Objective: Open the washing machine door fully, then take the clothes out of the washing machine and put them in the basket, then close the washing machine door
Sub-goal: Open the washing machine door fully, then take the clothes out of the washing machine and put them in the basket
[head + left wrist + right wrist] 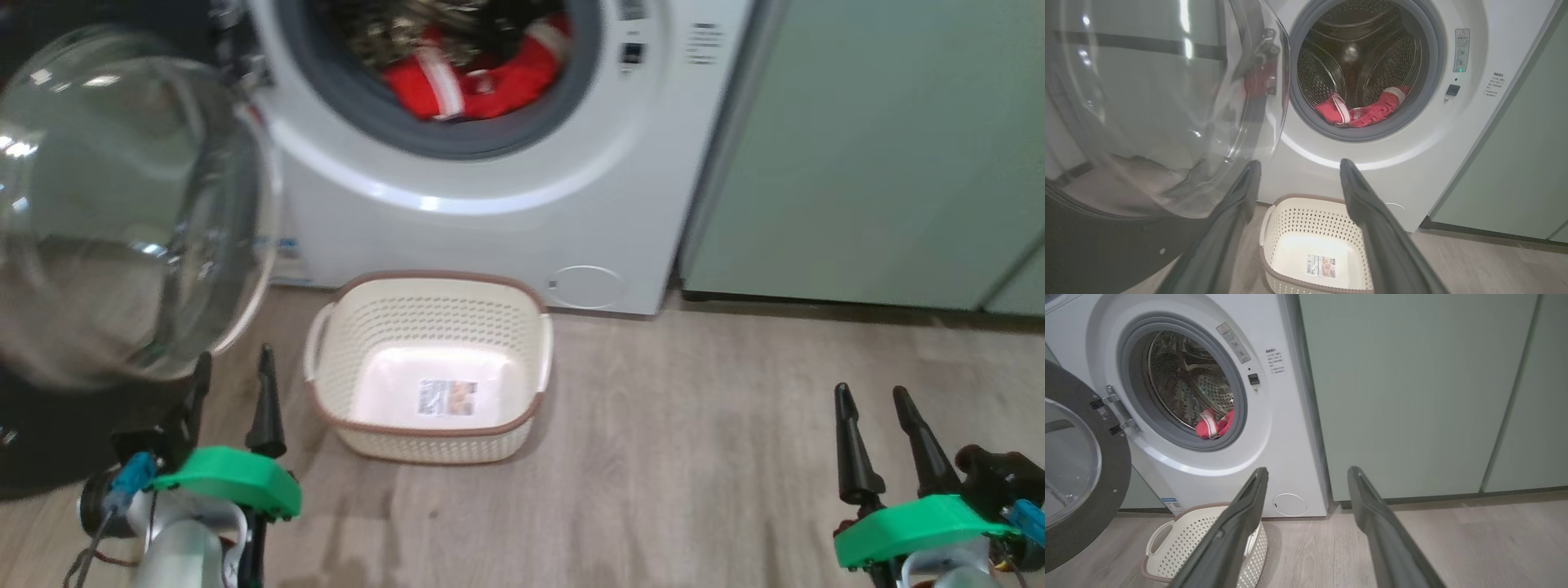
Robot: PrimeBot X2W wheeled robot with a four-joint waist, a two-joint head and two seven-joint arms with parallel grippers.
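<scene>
Head view, left to right: washing machine door (122,220) stands wide open at left, its clear bowl window just above the left gripper (234,358), jaws parted w/ nothing btwn them. Cream basket (433,318) sits on the wood floor (694,457) just before the washing machine (506,220), holding only 1 label sticker (447,398). Red clothes (482,77) lie low at the drum's front, up and ahead of both grippers, the heap's long axis running across the opening. In left wrist view the drum mouth sits above and right of the finger gap, so left arm looks nearer. At far right, right gripper (870,392), likewise parted and empty, faces the green cabinet doors (857,147). Count: 1 door, 1 machine, 1 basket, 1 red heap; no. of garments can't be told.
</scene>
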